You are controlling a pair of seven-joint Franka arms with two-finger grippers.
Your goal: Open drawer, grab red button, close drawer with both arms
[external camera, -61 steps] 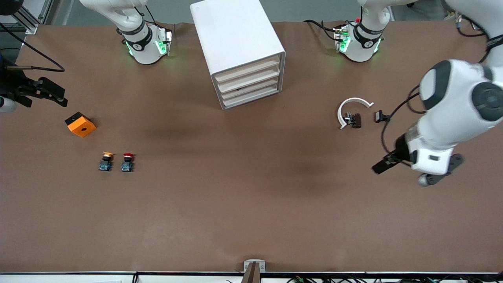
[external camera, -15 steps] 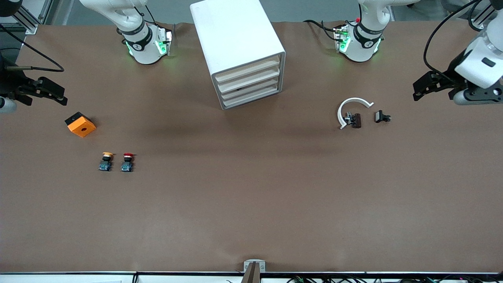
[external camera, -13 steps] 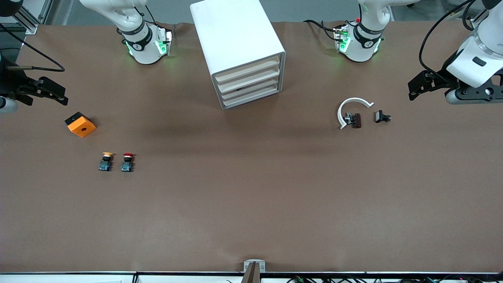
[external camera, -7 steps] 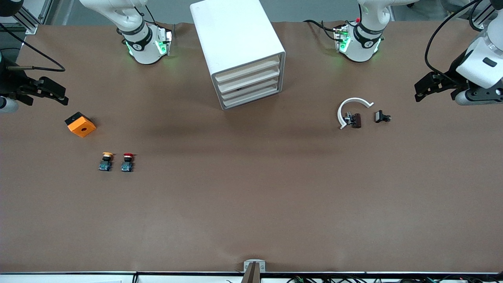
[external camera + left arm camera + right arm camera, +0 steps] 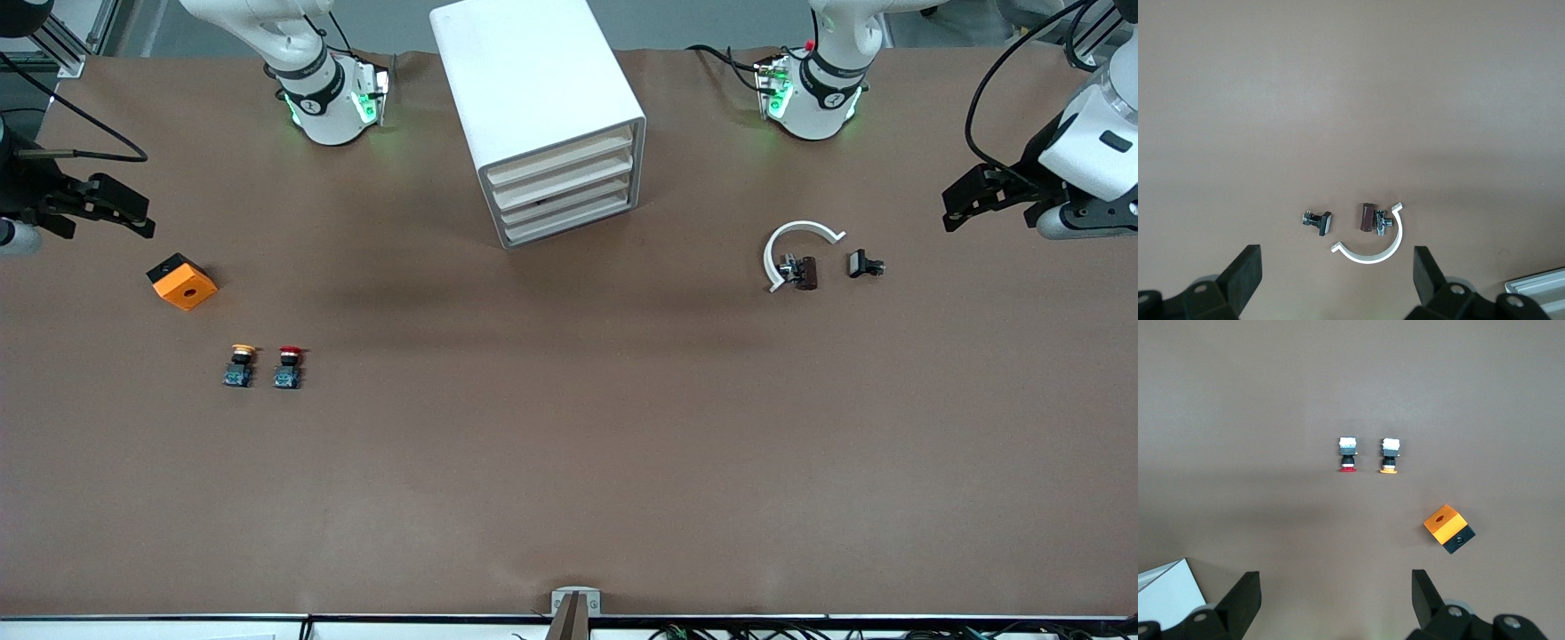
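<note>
The red-capped button (image 5: 287,366) stands on the brown table toward the right arm's end, beside a like button with a yellow-orange cap (image 5: 239,365). It also shows in the right wrist view (image 5: 1347,454). The white drawer cabinet (image 5: 538,116) stands at the table's middle between the arm bases, all its drawers shut. My right gripper (image 5: 133,221) hangs open and empty at the right arm's end, over the table near the orange cube (image 5: 181,281). My left gripper (image 5: 958,205) hangs open and empty at the left arm's end. The open jaws show in both wrist views (image 5: 1337,277) (image 5: 1336,597).
A white curved clip (image 5: 794,246) with a small brown and metal part (image 5: 799,271) and a small black part (image 5: 862,263) lie toward the left arm's end. They also show in the left wrist view, where the clip (image 5: 1373,253) is plain. A bracket (image 5: 574,603) sits at the table's near edge.
The left arm has swung from over the table nearer the camera up toward its end of the table, then shifted slightly. The right arm, buttons and cabinet have not moved.
</note>
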